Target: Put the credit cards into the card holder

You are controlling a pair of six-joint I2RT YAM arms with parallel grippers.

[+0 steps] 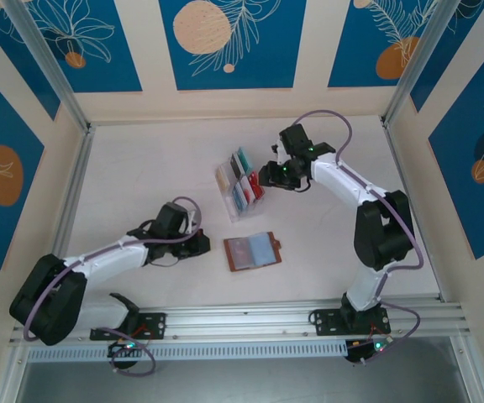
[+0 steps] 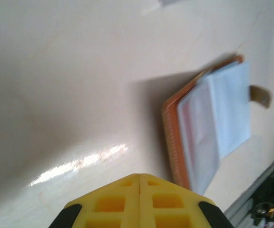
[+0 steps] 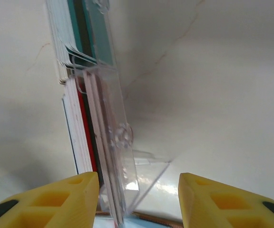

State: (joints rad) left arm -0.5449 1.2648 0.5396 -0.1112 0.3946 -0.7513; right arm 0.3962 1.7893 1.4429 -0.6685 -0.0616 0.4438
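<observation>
Small flat brown leather card holder [image 1: 253,251] open on the pale counter [image 1: 141,168], clear pockets up. Left tool [image 1: 198,244] just left of the holder, yellow fingers [image 2: 122,202] pressed together, holding nothing. Behind the holder, clear plastic slotted rack [image 1: 240,189] with red, teal, blue and cream plastic credit cards [image 3: 77,142] standing inside. Right tool [image 1: 274,175] behind the holder and slightly right, jaws half apart astride the rack's end, gripping nothing

You have a card holder [image 1: 253,250] with an orange-brown edge and pale blue and red pockets. The credit cards [image 1: 240,183] show teal, red, blue, cream and dark. Your left gripper [image 2: 140,183] and right gripper [image 3: 138,190]: yellow, black at the outer sides. The wall panels [image 1: 267,67]: blue, peach discs, pale leaf outlines.
</observation>
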